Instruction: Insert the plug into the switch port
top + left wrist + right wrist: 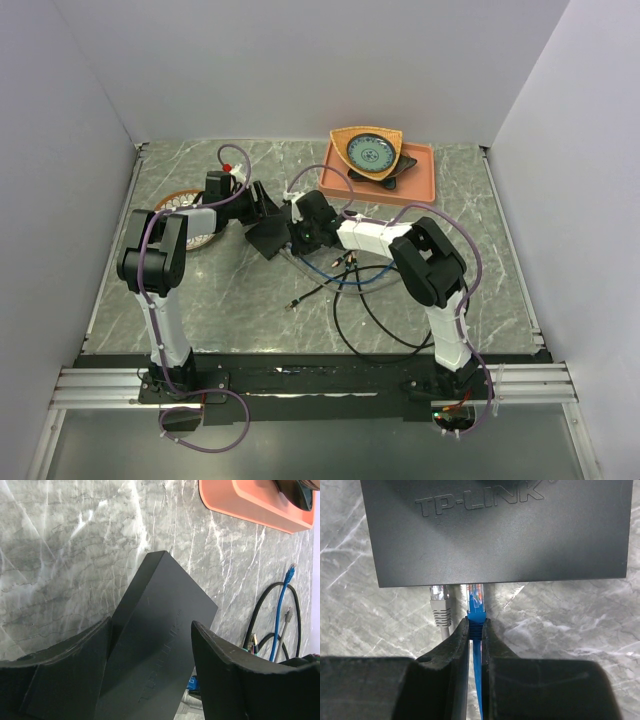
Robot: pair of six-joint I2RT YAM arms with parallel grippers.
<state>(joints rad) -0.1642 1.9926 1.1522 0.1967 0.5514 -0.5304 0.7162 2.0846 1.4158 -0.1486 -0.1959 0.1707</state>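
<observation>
Grey marble table, orange tray, loose cables, round dish

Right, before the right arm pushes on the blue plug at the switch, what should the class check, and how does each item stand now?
1. Right gripper clamped on the blue plug: ok.
2. Plug tip meets the edge of the switch, beside the grey plug: ok.
3. Plug square to that edge: ok.
4. Plug seated in the port: cannot tell, the opening is hidden under the edge.
5. Left gripper bracing the switch, a finger against each side: no, the fingers are part open around it.
</observation>
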